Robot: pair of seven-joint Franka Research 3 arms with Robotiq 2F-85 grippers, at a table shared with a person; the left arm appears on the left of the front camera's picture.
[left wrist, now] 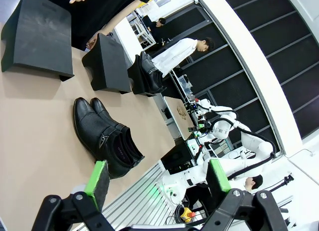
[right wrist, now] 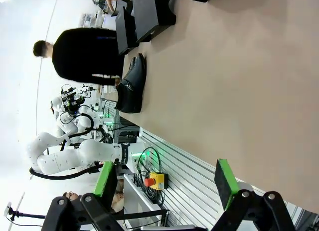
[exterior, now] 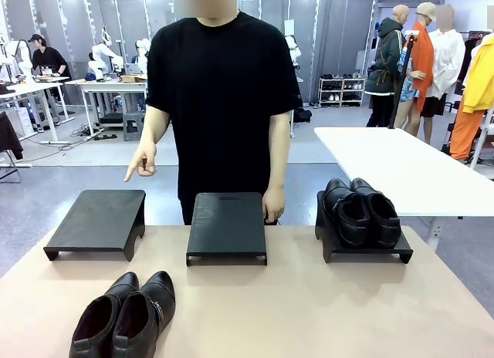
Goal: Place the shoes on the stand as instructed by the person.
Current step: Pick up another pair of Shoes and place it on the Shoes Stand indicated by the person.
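Note:
One pair of glossy black shoes (exterior: 127, 315) lies on the tan table at the front left, toes toward the person. A second pair of shoes (exterior: 361, 211) sits on the right stand (exterior: 401, 255). The left stand (exterior: 96, 219) and middle stand (exterior: 226, 223) are bare. The person (exterior: 220, 88) points a finger (exterior: 131, 173) down at the left stand and holds the other hand (exterior: 272, 206) at the table's far edge, beside the middle stand. My left gripper (left wrist: 158, 180) hangs open above the table edge near the front pair (left wrist: 107, 136). My right gripper (right wrist: 165, 182) is open too, far from the front pair (right wrist: 132, 84).
A white table (exterior: 401, 165) stands behind the right stand. The tan table's (exterior: 309, 312) middle and front right are bare. A yellow box with a red stop button (right wrist: 155, 180) sits below the table's near edge. Other people stand farther back in the room.

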